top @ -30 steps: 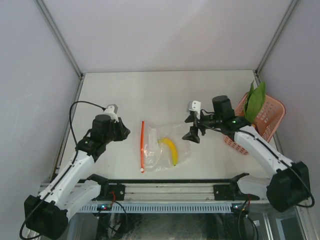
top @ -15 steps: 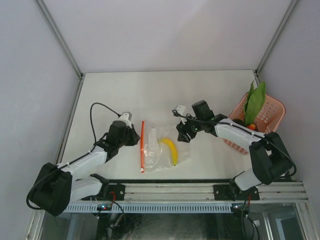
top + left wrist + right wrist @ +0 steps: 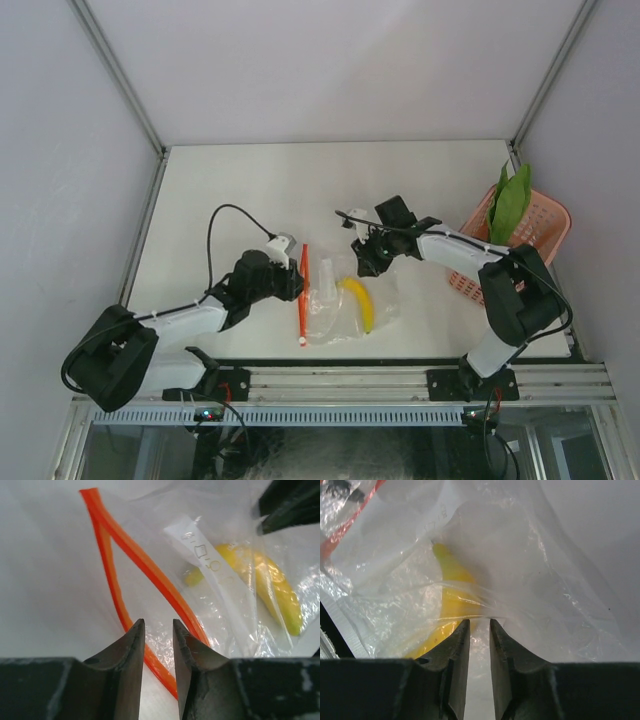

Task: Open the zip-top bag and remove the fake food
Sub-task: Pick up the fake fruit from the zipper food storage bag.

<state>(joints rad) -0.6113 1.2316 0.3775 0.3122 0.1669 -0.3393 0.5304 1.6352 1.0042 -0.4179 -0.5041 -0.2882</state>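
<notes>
- Low over the white counter (image 3: pixel 250 190), the left arm lies stretched rightward. Its left tool (image 3: pixel 158 622) is narrowly parted just above the red-orange zipper strip (image 3: pixel 135 555); whether it nips the strip I cannot tell.
- Just beyond, the clear crinkly zip-top bag (image 3: pixel 335 300) lies flat mid-counter, with a yellow toy banana (image 3: pixel 362 305) inside, blurred by film.
- Farther right, the right arm reaches leftward. The right tool (image 3: pixel 479 621) is almost closed at creased plastic, and I cannot tell whether it grips.
- At the far right, a pink lattice basket (image 3: pixel 545 235) holds a green leafy vegetable (image 3: pixel 512 200).
</notes>
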